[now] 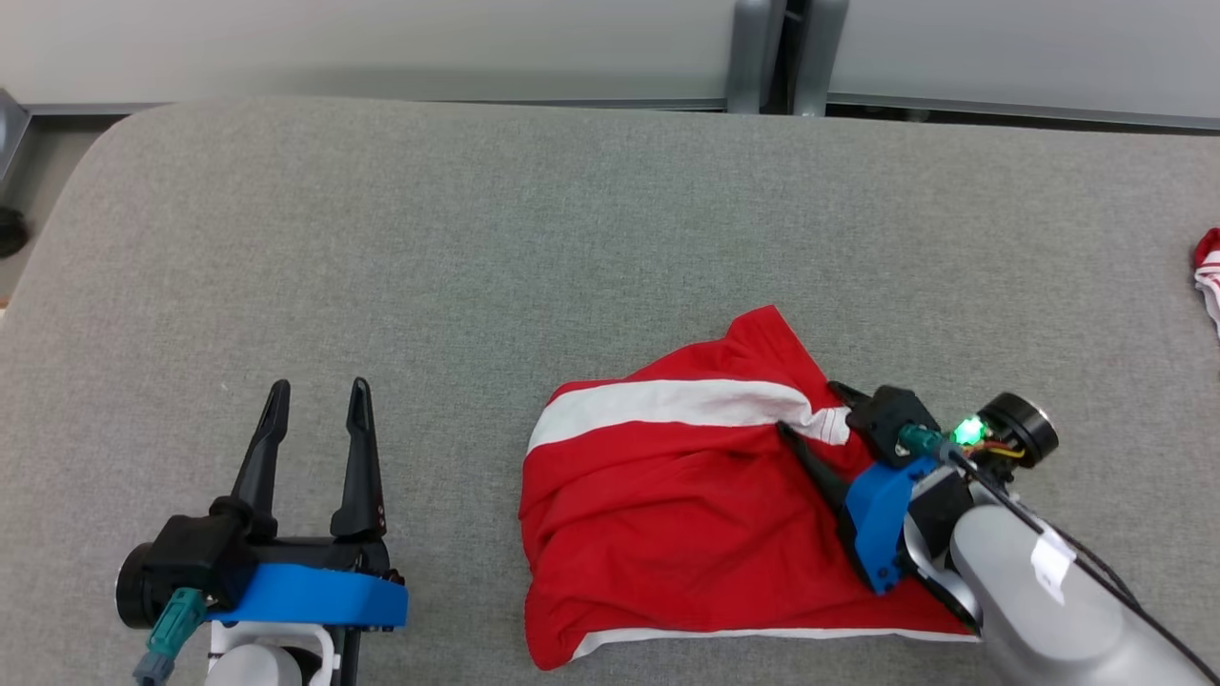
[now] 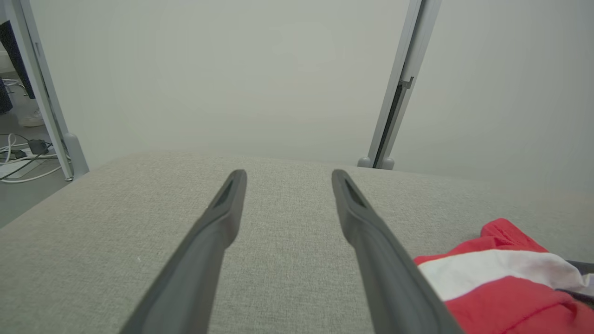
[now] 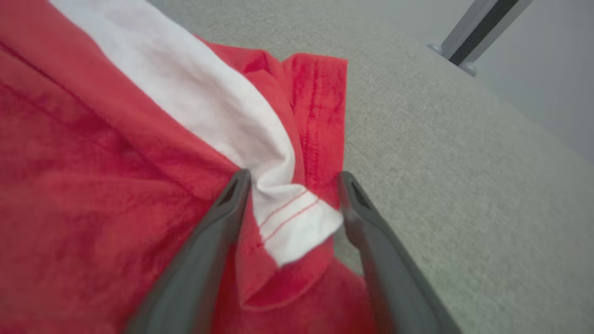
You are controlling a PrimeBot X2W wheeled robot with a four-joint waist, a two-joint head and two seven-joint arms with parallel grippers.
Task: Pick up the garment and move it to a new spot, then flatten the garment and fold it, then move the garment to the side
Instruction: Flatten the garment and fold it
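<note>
The garment [image 1: 667, 495] is red with white stripes and lies crumpled on the grey table, right of centre. My right gripper [image 1: 808, 408] stands open at its right edge, fingers low on the cloth. In the right wrist view a white-striped hem [image 3: 297, 222] bunches between the spread fingers [image 3: 218, 232]. My left gripper [image 1: 316, 391] rests open near the front left, well clear of the garment, with nothing between its fingers [image 2: 222, 218]. From the left wrist, the garment [image 2: 506, 278] shows at the lower right.
The grey fabric table [image 1: 477, 238] stretches wide to the left and back. Another red and white cloth [image 1: 1209, 276] pokes in at the right edge. A pale wall with a metal post [image 1: 762, 52] stands behind the table.
</note>
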